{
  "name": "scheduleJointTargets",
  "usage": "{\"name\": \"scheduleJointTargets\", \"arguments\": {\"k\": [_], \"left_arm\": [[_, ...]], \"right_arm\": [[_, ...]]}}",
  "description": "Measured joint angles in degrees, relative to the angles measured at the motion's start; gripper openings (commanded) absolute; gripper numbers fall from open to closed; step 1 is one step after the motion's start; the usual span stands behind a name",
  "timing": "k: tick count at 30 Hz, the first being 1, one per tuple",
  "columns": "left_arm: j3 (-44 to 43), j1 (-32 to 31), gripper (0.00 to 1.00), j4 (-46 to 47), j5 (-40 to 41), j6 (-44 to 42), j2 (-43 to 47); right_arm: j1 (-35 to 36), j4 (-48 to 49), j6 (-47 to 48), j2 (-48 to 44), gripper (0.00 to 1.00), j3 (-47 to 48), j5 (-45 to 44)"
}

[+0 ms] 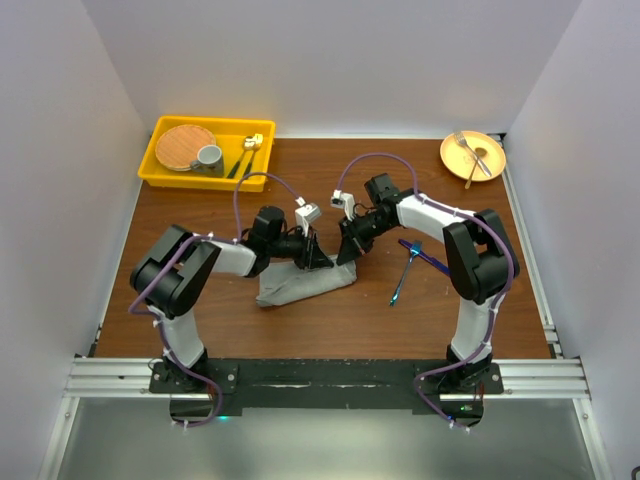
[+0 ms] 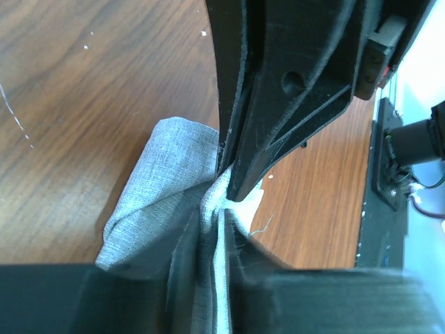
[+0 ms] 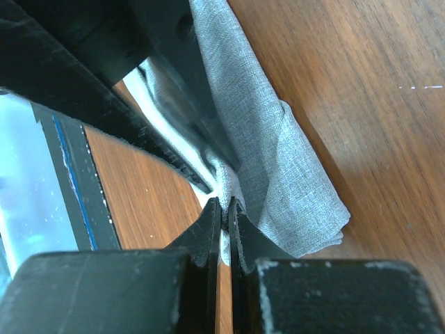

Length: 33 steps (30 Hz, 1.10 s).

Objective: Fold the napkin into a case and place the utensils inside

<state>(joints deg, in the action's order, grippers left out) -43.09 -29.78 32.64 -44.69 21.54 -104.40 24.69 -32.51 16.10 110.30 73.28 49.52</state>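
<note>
The grey napkin lies folded into a narrow bundle on the wooden table, with its far right end lifted. My left gripper and right gripper meet nose to nose over that end. In the left wrist view the left gripper is shut on a bunched fold of the napkin. In the right wrist view the right gripper is shut on a thin edge of the napkin. The blue-handled utensils lie crossed on the table to the right of the right gripper.
A yellow tray at the back left holds a wooden plate, a grey cup and gold-headed cutlery. An orange plate with a silver fork sits at the back right. White walls close in three sides.
</note>
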Motion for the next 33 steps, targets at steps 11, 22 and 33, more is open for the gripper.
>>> {"name": "scheduleJointTargets", "arguments": {"k": [11,22,33], "left_arm": [[1.3,0.0,0.00,-0.6,1.2,6.7,0.0],[6.2,0.0,0.00,-1.4,4.2,15.4,2.3],[6.5,0.0,0.00,-3.6,5.5,18.0,1.2]], "right_arm": [[0.0,0.2,-0.5,2.8,0.28,0.5,-1.1],[0.1,-0.2,-1.8,6.3,0.29,1.9,-3.5],[0.5,0.4,-2.5,4.3,0.21,1.8,-4.5]]}}
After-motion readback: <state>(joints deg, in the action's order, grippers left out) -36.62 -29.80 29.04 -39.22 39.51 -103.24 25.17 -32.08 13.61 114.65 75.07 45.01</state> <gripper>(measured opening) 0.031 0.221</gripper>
